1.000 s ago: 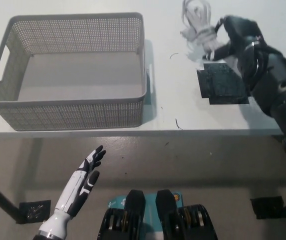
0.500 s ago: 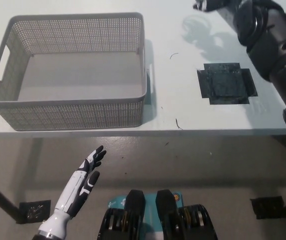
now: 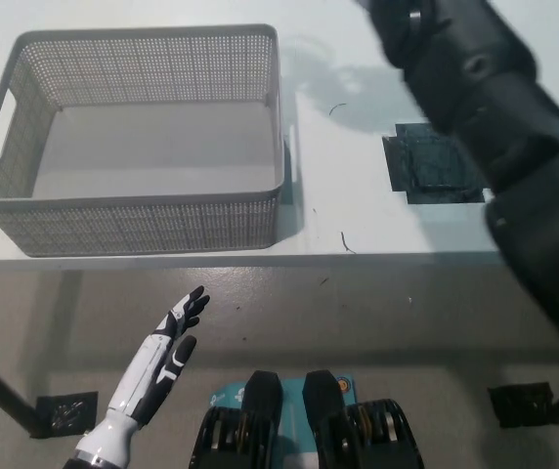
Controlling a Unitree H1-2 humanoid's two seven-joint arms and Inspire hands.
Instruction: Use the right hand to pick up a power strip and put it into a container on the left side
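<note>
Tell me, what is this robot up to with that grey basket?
The black right arm reaches across the white table toward the grey basket on the left. Its hand has passed out of the picture's top, so whatever it holds cannot be seen. The basket shows nothing inside. A dark patch lies on the table under the arm. The white left hand rests open below the table's edge, taking no part.

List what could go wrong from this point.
The right arm runs out of the top edge, so its hand and the power strip are unseen; grip cannot be checked. The basket has tall mesh walls a dangling cord might snag. The left hand rests open below the table.
</note>
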